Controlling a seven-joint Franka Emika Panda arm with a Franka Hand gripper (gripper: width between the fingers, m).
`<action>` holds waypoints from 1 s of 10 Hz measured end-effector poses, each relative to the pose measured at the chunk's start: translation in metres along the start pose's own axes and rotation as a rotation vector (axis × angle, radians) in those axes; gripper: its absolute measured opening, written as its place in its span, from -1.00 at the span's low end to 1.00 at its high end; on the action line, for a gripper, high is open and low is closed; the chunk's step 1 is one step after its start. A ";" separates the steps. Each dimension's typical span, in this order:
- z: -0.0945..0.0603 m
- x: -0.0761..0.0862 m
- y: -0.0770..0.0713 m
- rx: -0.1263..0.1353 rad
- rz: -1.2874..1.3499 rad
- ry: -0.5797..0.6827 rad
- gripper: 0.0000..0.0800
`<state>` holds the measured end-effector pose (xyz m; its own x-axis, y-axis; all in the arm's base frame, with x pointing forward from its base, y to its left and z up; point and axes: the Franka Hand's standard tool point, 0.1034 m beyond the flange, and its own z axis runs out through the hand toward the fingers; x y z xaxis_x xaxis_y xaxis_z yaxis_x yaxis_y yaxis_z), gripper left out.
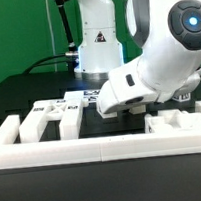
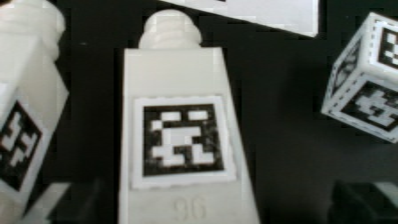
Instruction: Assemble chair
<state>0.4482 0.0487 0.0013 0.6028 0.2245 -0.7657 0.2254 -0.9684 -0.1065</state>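
Hand [image 2: 210, 206] is spread wide and hanging right over a long white bar [image 2: 178, 140]. There's one dark fingertip [image 2: 54, 205] on each side of the bar, with a strip of black desk [image 2: 285, 125] showing between finger and plastic, so it's not touching or holding anything. The bar lies flat, tag facing up, with a rounded peg on the end away from the fingers.

Two more bits of the chair sit along the bar's long sides. There's a tall tagged piece [image 2: 22, 110] just beside it on one side. On the other side is a small tagged block [image 2: 370, 85], a little further off and skewed relative to the bar. Past the bar's peg end there's a white edge [image 2: 258, 10], can't tell what it belongs to.

In the exterior view the hand [image 1: 127, 108] is down low at the desk and the bar is partly hidden under it. Some loose chair parts [image 1: 48, 119] lie to the exterior view's left of the bar's spot, and a white part [image 1: 176, 121] lies to the exterior view's right. The low border rail [image 1: 103, 146] runs across on the camera side of it.
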 end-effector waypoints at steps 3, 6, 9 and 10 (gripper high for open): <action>0.001 -0.001 0.000 0.000 -0.005 0.001 -0.22; 0.001 -0.001 0.000 0.000 -0.005 0.001 -0.24; 0.001 -0.001 0.000 0.000 -0.005 0.001 -0.24; -0.001 -0.003 -0.001 0.006 0.001 -0.005 -0.24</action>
<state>0.4475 0.0492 0.0042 0.5994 0.2233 -0.7686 0.2203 -0.9692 -0.1098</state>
